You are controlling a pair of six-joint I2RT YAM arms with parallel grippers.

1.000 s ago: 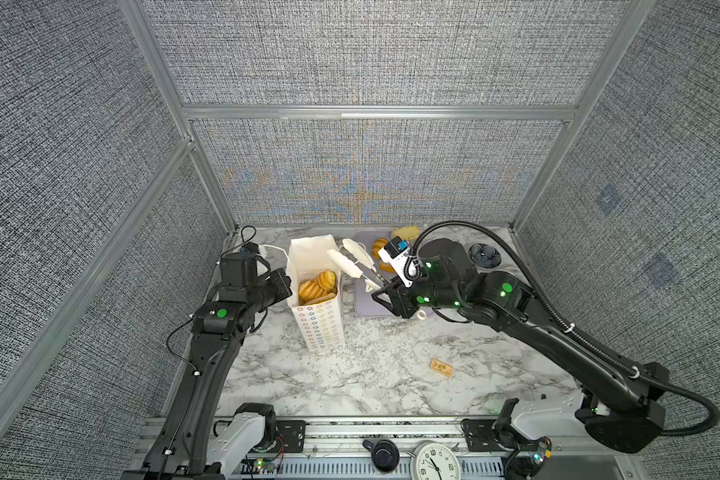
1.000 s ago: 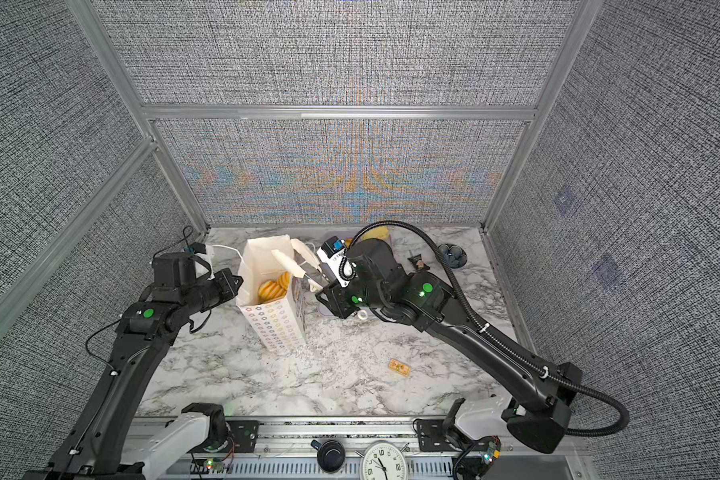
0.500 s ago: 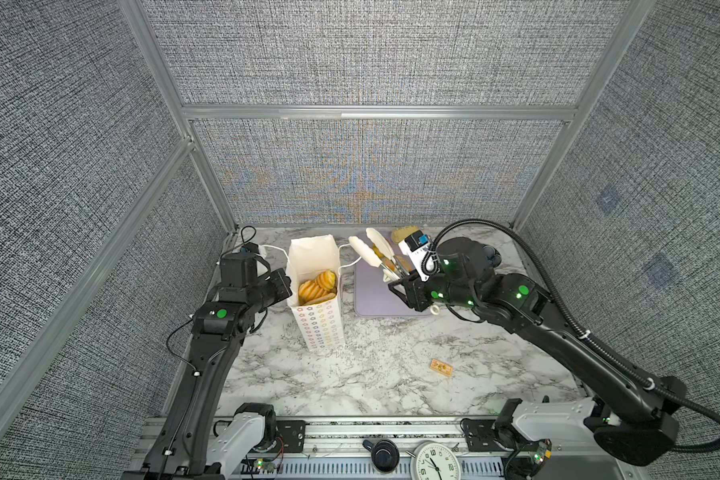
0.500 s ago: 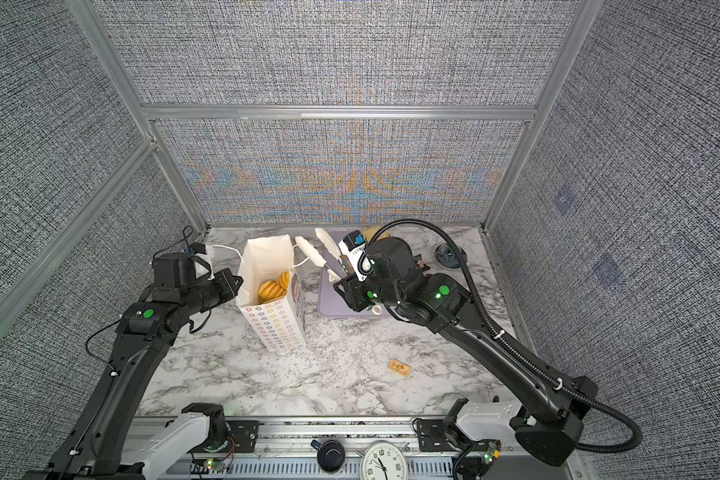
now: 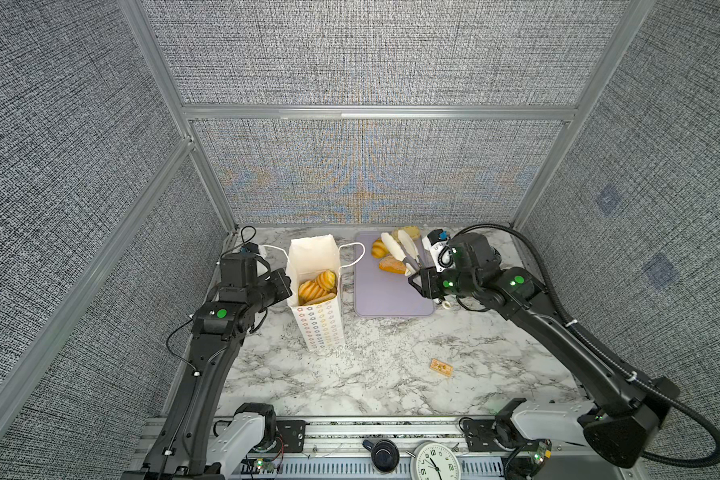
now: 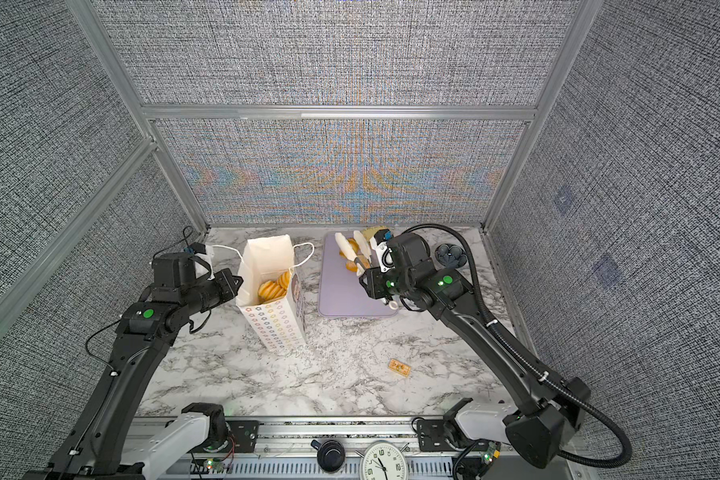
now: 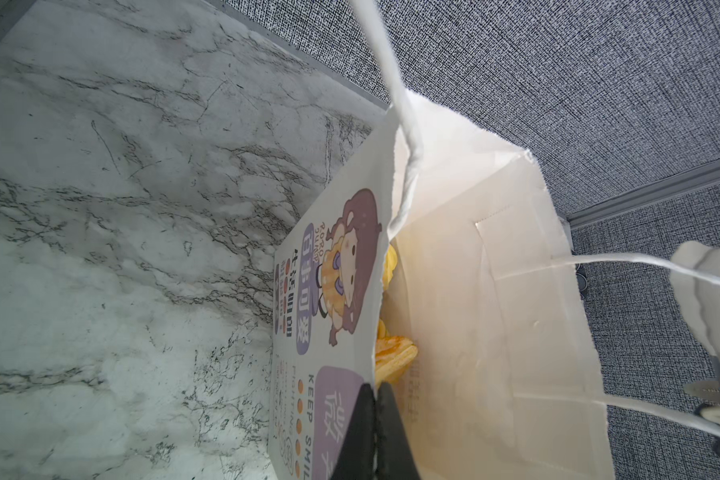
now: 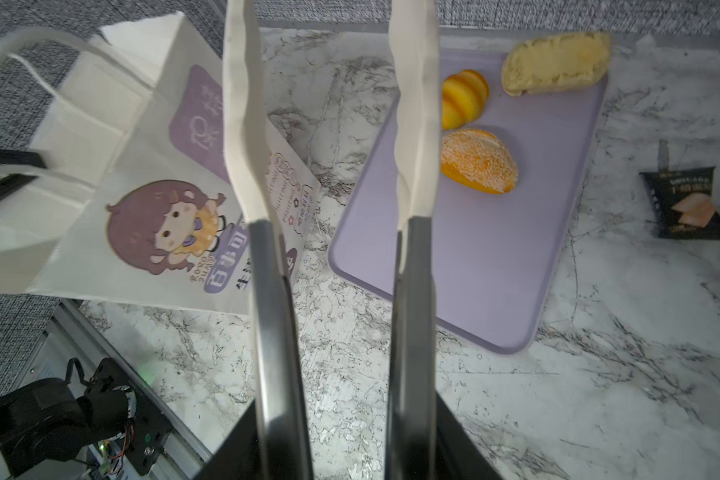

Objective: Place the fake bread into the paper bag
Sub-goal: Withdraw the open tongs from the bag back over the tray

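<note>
White paper, printed with rows of small flower rings, forms the paper bag (image 5: 320, 328) (image 6: 276, 325) (image 7: 495, 291) (image 8: 100, 124), which stands upright with its mouth open on the marble table (image 5: 371, 374) (image 6: 341, 374), just left of the lavender tray (image 5: 391, 299) (image 6: 350, 305) (image 8: 474, 270). The left gripper (image 5: 285, 286) (image 6: 233, 282) (image 7: 375, 428) is pinched tight on the bag's near side wall at the rim; in the left wrist view its black fingers (image 7: 360, 419) meet on either face of the paper. Inside the bag lie glossy golden ridged loaves (image 5: 316, 284) (image 6: 273, 286) (image 7: 393, 353), stacked well below the rim. The right gripper (image 5: 418, 278) (image 6: 368, 278) (image 8: 346, 449) is clamped on a pair of tongs (image 5: 400, 249) (image 6: 350, 245) (image 8: 275, 311) with metal arms and white tips. The tips stand apart with nothing between them, raised above the far end of the tray. Three pieces of fake bread are on that far end: a striped roll (image 5: 378, 248) (image 8: 462, 97), a seeded bun (image 5: 391, 264) (image 8: 476, 166) just beside it, and a pale crumbly bun (image 5: 408, 231) (image 6: 371, 230) (image 8: 555, 62) at the far corner, lying across the tray's rim. A small tan packet (image 5: 441, 368) (image 6: 400, 367) lies on the marble nearer the front, well apart from the bag and the tray. A dark wrapped snack (image 8: 686, 203) sits on the table beyond the tray's right side.
</note>
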